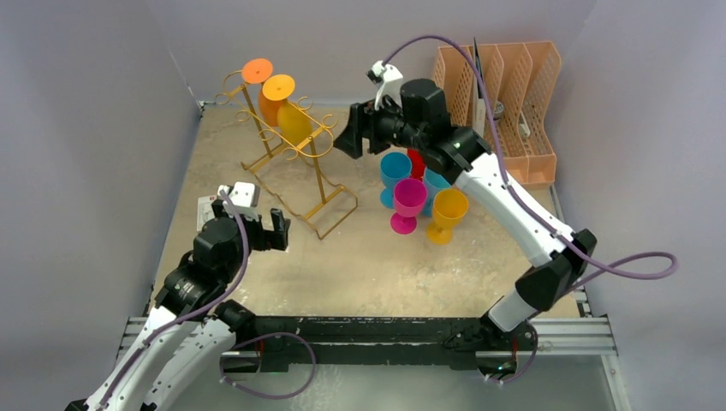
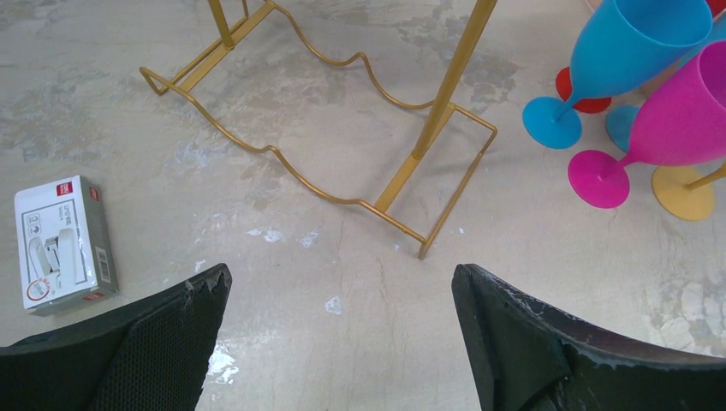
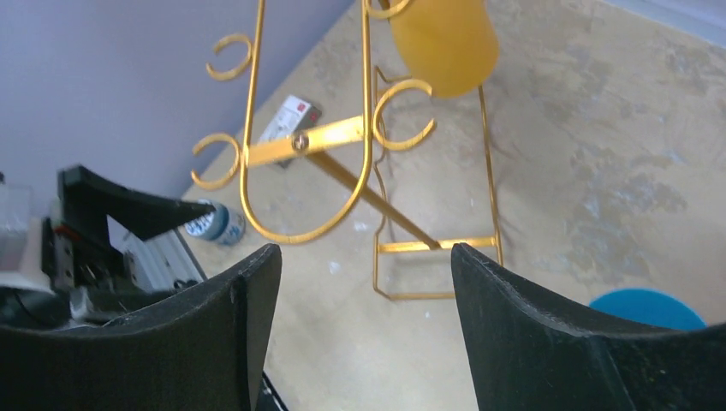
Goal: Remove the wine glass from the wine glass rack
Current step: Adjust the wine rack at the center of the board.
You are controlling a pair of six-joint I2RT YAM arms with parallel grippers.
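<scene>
The right pincer (image 3: 364, 257) stands open and empty just beside the rack (image 2: 436, 111). A yellow glass (image 1: 295, 124) hangs upside down on the rack, nearest that pincer. The left pincer (image 2: 341, 272) gapes wide and empty over the surface (image 1: 385, 265), near the rack's base.

Above the jaws of the right gripper (image 3: 366, 257), the yellow wine glass (image 3: 443, 38) runs off the top edge, so we see only part of its bowl. The wine glass rack (image 3: 330, 137) loses its upper rails there too. Low to the right of those jaws, a blue disc (image 3: 638, 306) is half covered by a finger; it is the bowl of a glass. To their left, a blue-and-white round thing (image 3: 210, 224) is too small for us to name.

Ahead and right of the jaws of the left gripper (image 2: 342, 278), the blue glass (image 2: 629, 43) and magenta glass (image 2: 676, 120) are cropped by the frame. A red foot (image 2: 598, 104) hides partly behind the blue stem. Left of the jaws, the white box (image 2: 64, 242) has print we cannot read.
</scene>
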